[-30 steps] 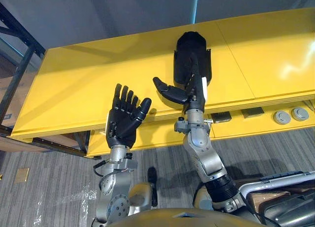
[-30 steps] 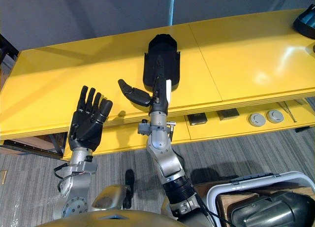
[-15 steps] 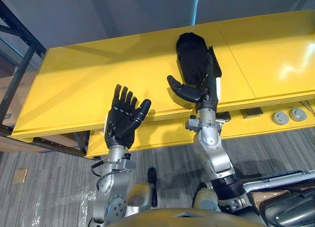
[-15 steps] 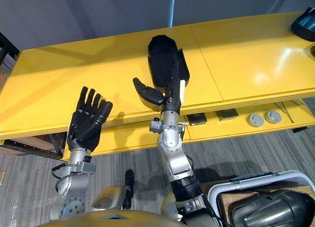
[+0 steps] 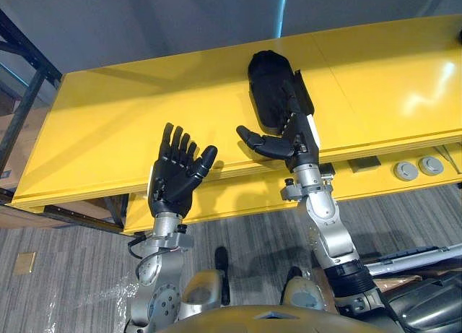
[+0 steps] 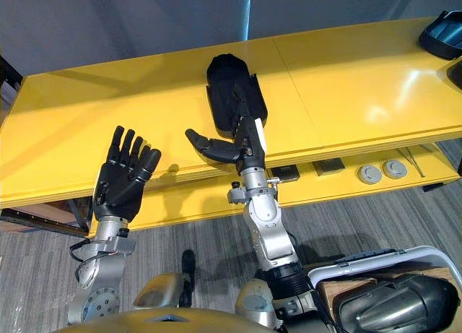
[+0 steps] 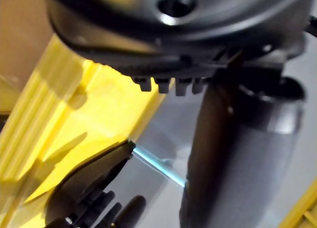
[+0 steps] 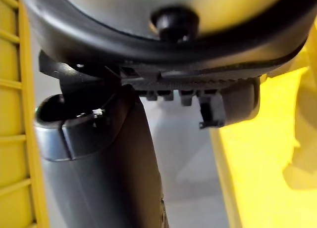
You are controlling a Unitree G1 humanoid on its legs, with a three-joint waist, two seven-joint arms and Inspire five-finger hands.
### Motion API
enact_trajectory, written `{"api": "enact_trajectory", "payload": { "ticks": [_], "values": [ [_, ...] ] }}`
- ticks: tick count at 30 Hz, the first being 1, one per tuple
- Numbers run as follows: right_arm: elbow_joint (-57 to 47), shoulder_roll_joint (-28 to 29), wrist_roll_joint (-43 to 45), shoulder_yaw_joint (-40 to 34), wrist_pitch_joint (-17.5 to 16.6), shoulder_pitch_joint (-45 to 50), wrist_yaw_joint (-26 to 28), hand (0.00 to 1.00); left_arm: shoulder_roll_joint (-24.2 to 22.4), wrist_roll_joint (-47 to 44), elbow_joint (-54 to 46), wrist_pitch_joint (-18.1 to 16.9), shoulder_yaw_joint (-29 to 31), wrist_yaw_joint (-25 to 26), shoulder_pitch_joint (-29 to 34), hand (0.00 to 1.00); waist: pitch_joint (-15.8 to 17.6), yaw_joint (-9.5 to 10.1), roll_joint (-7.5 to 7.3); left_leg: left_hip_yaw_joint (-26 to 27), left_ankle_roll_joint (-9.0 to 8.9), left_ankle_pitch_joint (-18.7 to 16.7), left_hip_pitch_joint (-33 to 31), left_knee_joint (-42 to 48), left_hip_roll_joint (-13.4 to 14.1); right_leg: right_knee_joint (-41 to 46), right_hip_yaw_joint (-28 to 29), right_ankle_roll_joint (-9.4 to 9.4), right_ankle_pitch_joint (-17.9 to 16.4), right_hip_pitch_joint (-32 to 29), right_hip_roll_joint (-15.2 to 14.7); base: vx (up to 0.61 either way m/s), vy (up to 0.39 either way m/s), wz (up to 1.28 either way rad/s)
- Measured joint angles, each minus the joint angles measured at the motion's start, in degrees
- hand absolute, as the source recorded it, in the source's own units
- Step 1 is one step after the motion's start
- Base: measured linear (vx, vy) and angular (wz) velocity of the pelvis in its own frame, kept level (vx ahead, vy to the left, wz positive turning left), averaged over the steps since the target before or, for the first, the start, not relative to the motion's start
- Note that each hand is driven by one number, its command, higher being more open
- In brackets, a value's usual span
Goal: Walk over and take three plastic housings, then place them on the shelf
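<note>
Bin (image 6: 375,259) with dark housing (image 6: 397,309) inside

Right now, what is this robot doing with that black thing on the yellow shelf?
The robot stands at a long yellow shelf with a black, rounded plastic housing lying on its top surface. Its right hand reaches out with straight fingers that appear to touch the housing's near end. The thumb is spread to one side and nothing is gripped. Its left hand is raised and open near the shelf's front edge, holding nothing.
</note>
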Motion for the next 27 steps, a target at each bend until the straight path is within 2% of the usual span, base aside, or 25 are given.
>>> {"api": "enact_trajectory", "payload": {
  "ticks": [4, 8, 10, 16, 20, 24, 25, 27],
  "values": [
    [-2.74, -0.29, 1.0, 0.56, -0.56, 1.42, 1.01, 1.0, 1.06, 0.53, -0.04, 0.36, -0.03, -0.06, 0.01, 1.0, -0.28, 0.08, -0.62, -0.03, -0.07, -0.13, 0.0, 0.02, 0.05, -0.72, -0.08, -0.07, 0.28, 0.3, 0.25, 0.0, 0.001, 0.01],
    [-8.18, -0.51, 1.02, -0.17, -2.73, 1.65, 1.08, 1.0, 1.6, 0.62, -0.99, 0.49, 0.01, -0.07, 0.03, 1.0, -0.32, 0.05, -0.7, 0.04, -0.17, -0.22, 0.22, 0.05, 0.44, -2.0, -0.05, -0.2, 0.94, 1.11, 0.62, 0.0, 0.0, 0.0],
    [-10.86, -0.54, 1.01, -1.32, -3.95, 1.7, 0.65, 1.0, 1.61, 0.62, -1.05, 0.5, 0.4, -0.2, 0.04, 1.0, -0.55, 0.0, -1.03, 0.22, -0.21, -0.28, 0.43, 0.02, 0.56, -2.37, -0.03, -0.26, 0.94, 1.31, 0.76, -0.01, -0.001, -0.05],
    [-14.99, -1.33, 1.45, -7.58, -3.85, 6.02, 0.0, 1.0, 1.91, 0.61, -1.07, 0.58, 1.99, -0.62, 0.29, 1.0, -1.6, -0.08, -2.66, 0.71, -0.49, -0.54, 0.48, 0.02, 1.01, -4.29, 0.42, -0.64, 1.62, 1.94, 1.55, 0.0, -0.002, -0.05],
    [-16.98, -2.77, 4.0, -9.74, -2.3, 10.76, 2.34, 1.0, 2.0, 0.6, -1.87, 1.2, 2.32, -0.86, 0.67, 1.0, -1.72, -0.14, -2.7, 1.55, -0.47, -0.85, 0.48, 0.03, 1.04, -5.51, 1.05, -0.69, 2.48, 2.06, 1.85, 0.02, 0.009, -0.1],
    [-20.66, -2.74, 5.87, -9.6, -2.3, 16.73, 5.2, 1.0, 2.04, 0.61, -4.51, 1.53, 2.28, -1.81, 2.2, 1.0, -1.73, -0.64, -2.71, 1.94, -0.49, -1.32, 0.25, 0.24, 1.2, -5.98, 1.31, -0.57, 2.76, 1.95, 1.98, 0.02, 0.005, -0.06],
    [-21.05, -2.74, 5.87, -9.54, -2.57, 17.61, 5.53, 1.0, 2.04, 0.61, -4.65, 1.48, 2.3, -1.86, 2.28, 1.0, -1.73, -0.75, -2.71, 1.95, -0.51, -1.4, 0.05, 0.39, 1.32, -5.98, 1.3, -0.57, 2.76, 1.85, 2.01, 0.0, 0.0, 0.0],
    [-21.31, -2.65, 5.19, -8.79, -5.18, 19.93, 5.48, 1.0, 2.07, 0.6, -4.87, 1.43, 2.31, -1.84, 2.48, 1.0, -1.74, -1.26, -2.76, 2.16, -0.41, -1.58, -1.29, 1.1, 1.9, -5.92, 1.74, -0.57, 2.78, 0.71, 2.31, 0.0, 0.0, 0.0]
  ]
}}
